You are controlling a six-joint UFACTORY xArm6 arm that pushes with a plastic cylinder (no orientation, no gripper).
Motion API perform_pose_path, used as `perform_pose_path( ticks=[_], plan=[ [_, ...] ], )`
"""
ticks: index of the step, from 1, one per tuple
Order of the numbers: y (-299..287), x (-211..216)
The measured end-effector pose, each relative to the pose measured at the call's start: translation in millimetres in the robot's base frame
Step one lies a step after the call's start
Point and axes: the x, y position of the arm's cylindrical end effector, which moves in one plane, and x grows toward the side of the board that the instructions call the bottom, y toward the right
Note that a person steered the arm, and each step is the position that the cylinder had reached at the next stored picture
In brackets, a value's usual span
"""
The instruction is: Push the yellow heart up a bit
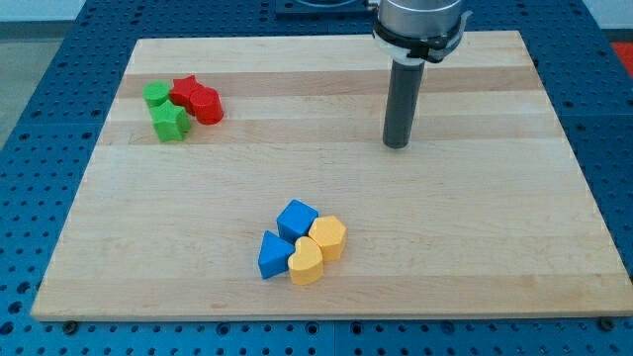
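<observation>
Standing upright, the dark rod comes down from the arm's silver collar at the view's top, and my tip (397, 145) rests on the wooden board (475, 257) in its upper right part. No gripper on this rig, so nothing opens, closes or holds; the tip touches no block.

From the tip, the nearest cluster lies at approx 7 o'clock, well apart, near the board's bottom edge. It has 4 blocks packed together. The yellow heart (306, 263) is the lowest one. A second yellow block (327, 237), shape unclear, touches it at 1 o'clock. The blue cube (297, 219) sits at the heart's 12 o'clock, and a blue triangular block (274, 255) presses against the heart at 9 o'clock.

At approx 9 o'clock from the tip, far across the board near its upper left corner, is another group: a red star (185, 91) w/ a red block (206, 104) just at its 4 o'clock, a green block (155, 95) at the star's 9 o'clock, and a green star (170, 123) below them.

Blue perforated table (49, 148) surrounds the board.
</observation>
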Motion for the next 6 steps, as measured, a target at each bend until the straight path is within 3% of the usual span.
perform_pose_path(
  ticks=[6],
  plan=[
    [-5.4,-1.1]
  ],
)
